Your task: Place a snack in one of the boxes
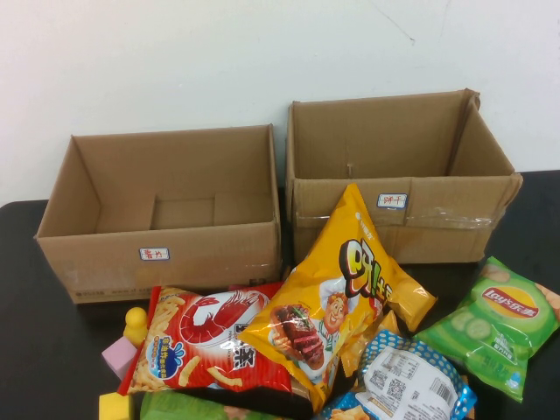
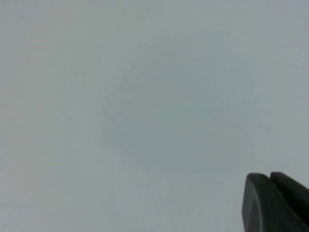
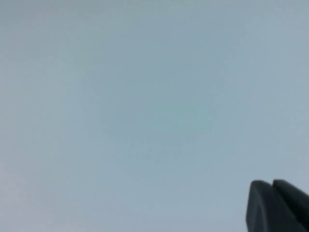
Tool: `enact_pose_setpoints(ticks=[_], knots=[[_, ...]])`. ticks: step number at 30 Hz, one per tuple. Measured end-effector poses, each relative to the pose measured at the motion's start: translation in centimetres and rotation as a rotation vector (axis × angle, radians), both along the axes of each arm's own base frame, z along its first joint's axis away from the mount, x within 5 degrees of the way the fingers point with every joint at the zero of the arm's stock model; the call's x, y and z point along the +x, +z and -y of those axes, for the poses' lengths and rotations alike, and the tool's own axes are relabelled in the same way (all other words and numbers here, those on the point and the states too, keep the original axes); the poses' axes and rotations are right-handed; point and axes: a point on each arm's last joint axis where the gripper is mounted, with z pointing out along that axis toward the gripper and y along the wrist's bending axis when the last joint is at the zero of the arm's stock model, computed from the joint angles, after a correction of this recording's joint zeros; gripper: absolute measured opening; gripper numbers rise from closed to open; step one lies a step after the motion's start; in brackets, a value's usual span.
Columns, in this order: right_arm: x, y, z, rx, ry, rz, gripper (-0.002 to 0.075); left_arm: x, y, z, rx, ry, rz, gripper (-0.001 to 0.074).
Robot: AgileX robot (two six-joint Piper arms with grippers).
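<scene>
Two open cardboard boxes stand at the back of the black table: the left box and the right box, each with a small label. In front lies a pile of snacks: a yellow chip bag propped upright, a red shrimp-cracker bag, a green Lay's bag and a blue-and-white bag. Neither arm shows in the high view. My left gripper and my right gripper each show only dark fingers pressed together against a blank pale surface, holding nothing.
A yellow figure, a pink block and a yellow block lie left of the snack pile. A green packet lies at the front edge. A white wall stands behind the boxes.
</scene>
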Motion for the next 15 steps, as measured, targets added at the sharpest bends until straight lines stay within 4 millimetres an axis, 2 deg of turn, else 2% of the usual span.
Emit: enact_pose_setpoints(ticks=[3,6,11,12,13,15], knots=[[0.2,0.0,-0.1,-0.004,0.005,-0.050,-0.0001,0.4,0.1,0.3,0.076,0.016,-0.123,-0.0001],[0.2,1.1,-0.2,-0.025,0.012,-0.121,-0.0001,0.2,1.7,0.2,0.133,0.056,-0.262,-0.0001],[-0.6,4.3,-0.4,-0.087,0.014,-0.327,-0.0001,-1.0,4.3,-0.4,0.034,0.073,-0.492,-0.0002],[-0.9,5.1,-0.3,-0.095,0.013,-0.359,-0.0001,-1.0,4.5,-0.4,0.005,0.066,-0.561,-0.0002],[-0.8,6.0,-0.3,-0.117,0.008,-0.469,-0.0001,-0.9,4.5,-0.4,-0.042,0.050,-0.706,-0.0002],[-0.3,6.3,-0.3,-0.138,-0.001,-0.572,-0.0001,-0.4,4.1,-0.3,-0.068,0.027,-0.866,-0.0002]])
